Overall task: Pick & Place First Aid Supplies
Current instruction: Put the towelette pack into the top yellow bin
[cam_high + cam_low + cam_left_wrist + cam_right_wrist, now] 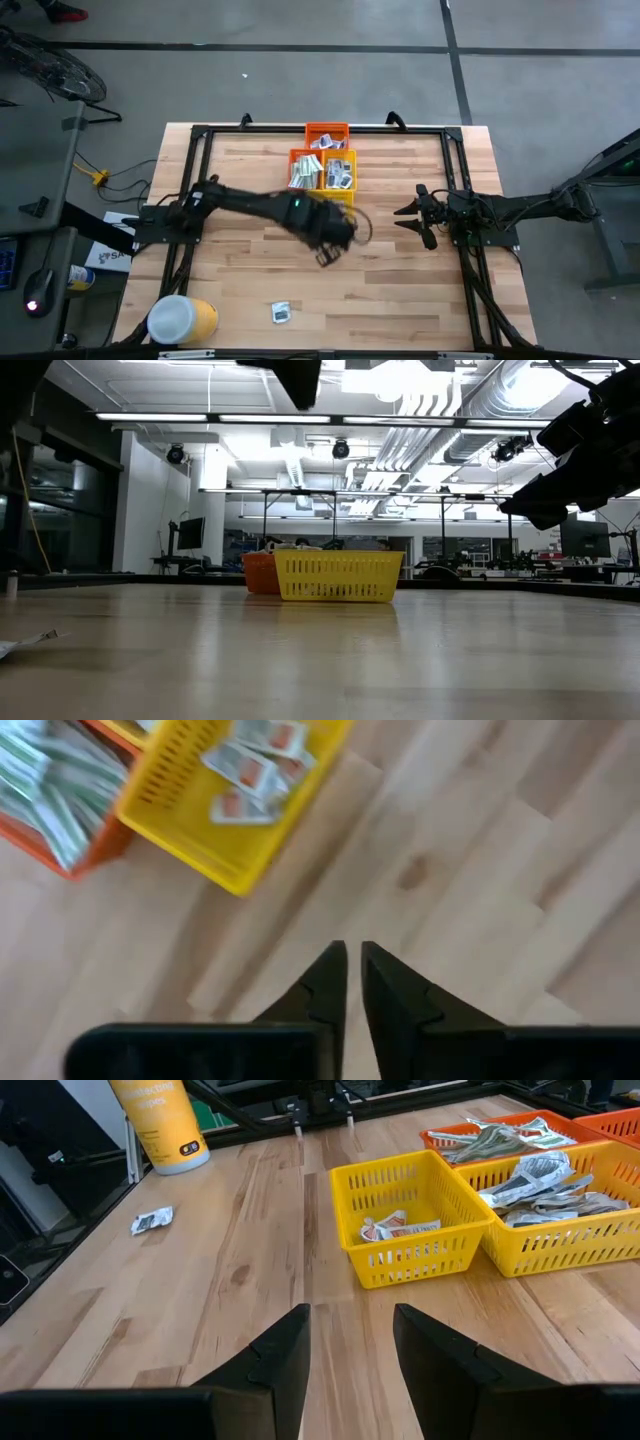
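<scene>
Several packets fill the small baskets [322,168] at the table's far middle: green-and-white strips in an orange basket [50,805], and white packets with red marks in a yellow basket [235,795], which also shows in the right wrist view [410,1230]. One loose packet [281,313] lies flat on the table near its near edge, and the right wrist view shows the same packet [152,1220]. My left gripper [324,258] hovers over bare wood just near of the baskets. Its fingers [353,965] are shut with nothing between them. My right gripper [408,220] waits open [350,1342] at the right.
A big yellow tub with a white lid [181,320] lies at the near left corner. In the low view the yellow basket [338,576] and the orange basket [260,572] stand ahead. A dark frame [200,135] rims the table. Bare wood lies between the baskets and the loose packet.
</scene>
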Controlling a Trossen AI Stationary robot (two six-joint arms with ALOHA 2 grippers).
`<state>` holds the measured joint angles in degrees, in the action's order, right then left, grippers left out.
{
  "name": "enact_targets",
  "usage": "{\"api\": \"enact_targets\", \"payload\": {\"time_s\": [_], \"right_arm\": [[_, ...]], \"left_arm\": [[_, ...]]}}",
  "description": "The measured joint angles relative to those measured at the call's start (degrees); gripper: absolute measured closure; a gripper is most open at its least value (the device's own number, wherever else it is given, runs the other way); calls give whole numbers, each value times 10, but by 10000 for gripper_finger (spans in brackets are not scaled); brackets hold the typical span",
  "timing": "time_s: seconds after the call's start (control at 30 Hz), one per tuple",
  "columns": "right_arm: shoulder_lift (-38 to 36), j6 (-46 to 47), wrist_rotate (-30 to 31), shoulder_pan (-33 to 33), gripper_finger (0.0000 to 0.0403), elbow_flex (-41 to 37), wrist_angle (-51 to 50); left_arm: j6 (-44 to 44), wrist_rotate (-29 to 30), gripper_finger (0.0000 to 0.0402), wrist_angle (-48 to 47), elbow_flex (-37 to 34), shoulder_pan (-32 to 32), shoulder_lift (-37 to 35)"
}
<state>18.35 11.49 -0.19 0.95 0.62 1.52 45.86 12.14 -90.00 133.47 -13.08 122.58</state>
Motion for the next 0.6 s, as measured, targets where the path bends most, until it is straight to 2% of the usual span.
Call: {"api": "enact_targets", "payload": {"time_s": [0.33, 0.43, 0.6], "right_arm": [[0, 0, 0, 0, 263, 0, 0], [0, 0, 0, 0, 263, 0, 0], [0, 0, 0, 0, 263, 0, 0]], "left_arm": [[83, 19, 245, 0, 0, -108, 24], [65, 21, 230, 0, 0, -137, 39], [9, 19, 227, 2, -21, -169, 57]]}}
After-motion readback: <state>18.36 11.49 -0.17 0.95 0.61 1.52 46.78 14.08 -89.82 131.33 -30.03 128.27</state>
